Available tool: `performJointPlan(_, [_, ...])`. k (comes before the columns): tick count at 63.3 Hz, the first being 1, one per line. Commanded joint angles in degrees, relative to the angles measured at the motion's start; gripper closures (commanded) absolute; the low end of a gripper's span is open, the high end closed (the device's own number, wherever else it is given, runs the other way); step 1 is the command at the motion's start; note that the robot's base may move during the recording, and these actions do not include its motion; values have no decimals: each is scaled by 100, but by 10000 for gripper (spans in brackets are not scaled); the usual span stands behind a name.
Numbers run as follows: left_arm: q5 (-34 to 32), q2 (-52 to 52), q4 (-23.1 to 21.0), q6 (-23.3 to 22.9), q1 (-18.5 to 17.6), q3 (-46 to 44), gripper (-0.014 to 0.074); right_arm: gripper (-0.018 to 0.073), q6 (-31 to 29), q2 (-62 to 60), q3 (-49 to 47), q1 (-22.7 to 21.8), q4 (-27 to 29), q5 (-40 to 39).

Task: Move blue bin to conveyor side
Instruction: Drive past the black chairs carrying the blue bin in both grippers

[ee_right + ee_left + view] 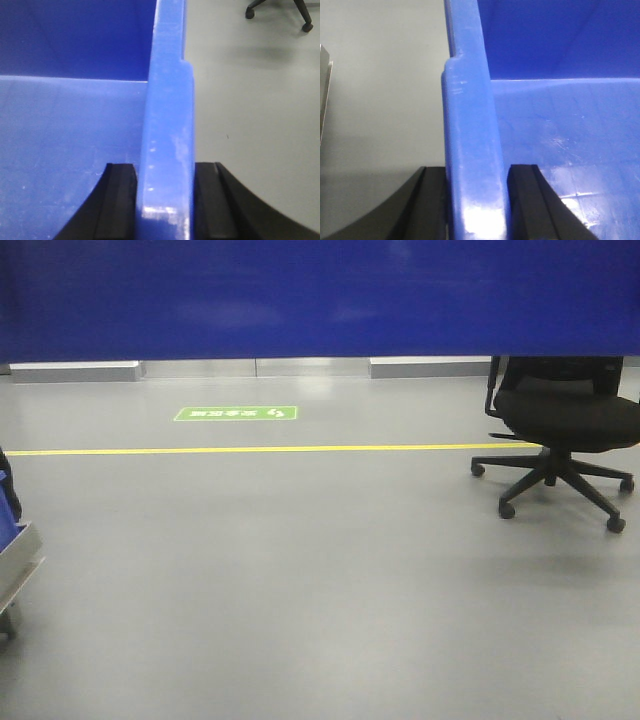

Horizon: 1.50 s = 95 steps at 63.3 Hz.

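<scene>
Two claws, each closed on a side wall of one crate.

Item 1: blue bin (320, 295). Glossy blue plastic. It fills the whole upper band of the front view, above the floor (300, 590). No brand or label shows on any face in view.

Item 2: floor sign (236, 413). Green rectangle, upper left of centre in the front view, with white characters and an arrow mark; the writing is too small and blurred to read.

Item 3: left gripper (477, 200). Bottom centre of the left wrist view. Its black fingers (432, 205) are parted only by the thickness of the bin's rim wall, one outside and one inside, both pressed against it.

Item 4: right gripper (165, 200). Bottom centre of the right wrist view. Same hold: black fingers (212, 200) tight on either face of the opposite rim wall, with nothing else touched.

Item 5: yellow line (270, 450). It runs across the floor just below the sign.

Item 6: office chair (560, 430). Black, on castors, at the right of the front view, with its back hidden behind the bin.

Item 7: metal edge (18, 560). Silver, lower left; what it is cannot be told.
</scene>
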Motion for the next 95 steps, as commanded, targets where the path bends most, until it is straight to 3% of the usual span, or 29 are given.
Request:
performJointPlan(1, [-552,-132,-104,99,-44,-79,616,634,-78,-101,-83,-4,-48,-574])
performJointPlan(95, [-566,-132,-93,99,-44,-79,616,634,-78,-101,-83,-4,-48,-584])
